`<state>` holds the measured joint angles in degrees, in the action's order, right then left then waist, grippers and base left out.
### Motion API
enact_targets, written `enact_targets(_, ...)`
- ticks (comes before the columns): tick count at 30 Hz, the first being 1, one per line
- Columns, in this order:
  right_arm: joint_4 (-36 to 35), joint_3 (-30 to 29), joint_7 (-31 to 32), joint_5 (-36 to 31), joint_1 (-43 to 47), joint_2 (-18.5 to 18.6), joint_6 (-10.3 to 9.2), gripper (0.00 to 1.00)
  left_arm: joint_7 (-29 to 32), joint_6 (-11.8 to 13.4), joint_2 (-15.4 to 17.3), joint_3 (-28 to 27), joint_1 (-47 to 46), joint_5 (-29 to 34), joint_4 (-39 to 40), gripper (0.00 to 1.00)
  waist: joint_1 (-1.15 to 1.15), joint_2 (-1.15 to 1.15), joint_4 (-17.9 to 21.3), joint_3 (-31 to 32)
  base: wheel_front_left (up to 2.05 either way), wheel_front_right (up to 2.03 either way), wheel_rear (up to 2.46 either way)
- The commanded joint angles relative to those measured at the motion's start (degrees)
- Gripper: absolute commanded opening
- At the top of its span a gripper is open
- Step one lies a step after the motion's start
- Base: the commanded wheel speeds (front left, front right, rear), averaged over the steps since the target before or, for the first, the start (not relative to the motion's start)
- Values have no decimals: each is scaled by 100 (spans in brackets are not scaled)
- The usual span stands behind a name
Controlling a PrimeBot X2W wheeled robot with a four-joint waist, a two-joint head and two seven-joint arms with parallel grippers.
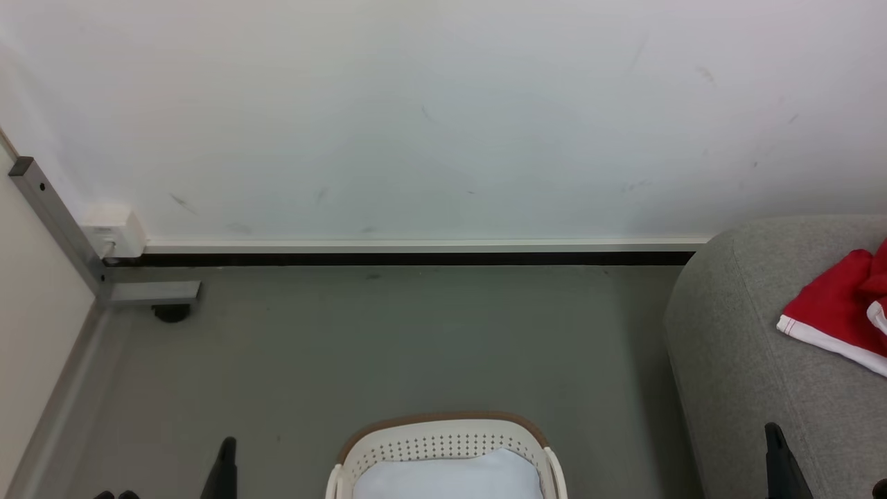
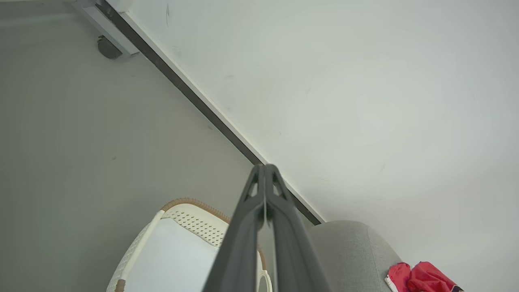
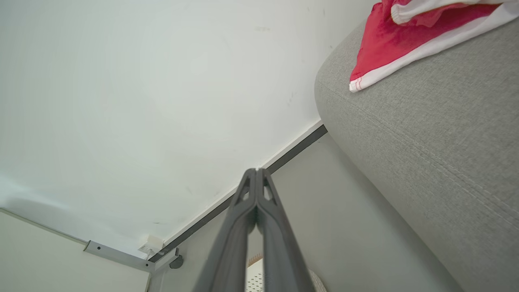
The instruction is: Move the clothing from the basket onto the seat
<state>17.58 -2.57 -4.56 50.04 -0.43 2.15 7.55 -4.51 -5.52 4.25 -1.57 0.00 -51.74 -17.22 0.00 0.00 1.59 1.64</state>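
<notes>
The task looks largely done, perhaps finished: the clothing, red with a white hem and thin red stitching, already lies crumpled on top of the seat, near its rounded end and well clear of the basket. The basket stands on the floor just in front of the robot, to the left of the seat and apart from it. No red shows inside it; its inside is one smooth, pale surface, and I cannot tell whether that is the bare bottom or a pale cloth lying flat, so that is the one thing left to check. Neither tool carries anything: the left gripper has its two dark fingers pressed together, tips touching, pointing over the basket's brown rim toward the wall; the right gripper is likewise pressed together and empty, beside the seat's grey side. Around them are a dark skirting strip along the foot of the wall, a small white box in the left corner, and a grey metal frame with a dark caster beneath it. In my judgement little stands in the way: only the seat's padded edge would need lifting over
</notes>
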Motion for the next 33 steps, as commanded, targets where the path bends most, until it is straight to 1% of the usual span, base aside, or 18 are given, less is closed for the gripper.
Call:
enact_targets(1,-96,-39,43,163,-152,58,-3,0,43,-30,12,-47,-140,-170,92,0,0,0,-2,-3,0,0,0)
enact_targets(18,-175,-140,341,1292,-276,70,-5,0,341,-80,-28,-176,-285,-1249,159,0,0,0,-36,-40,0,0,0)
enact_targets(33,-229,-215,552,2086,-367,78,-7,0,555,-116,-59,-272,-387,-2024,209,0,0,0,-63,-71,0,0,0)
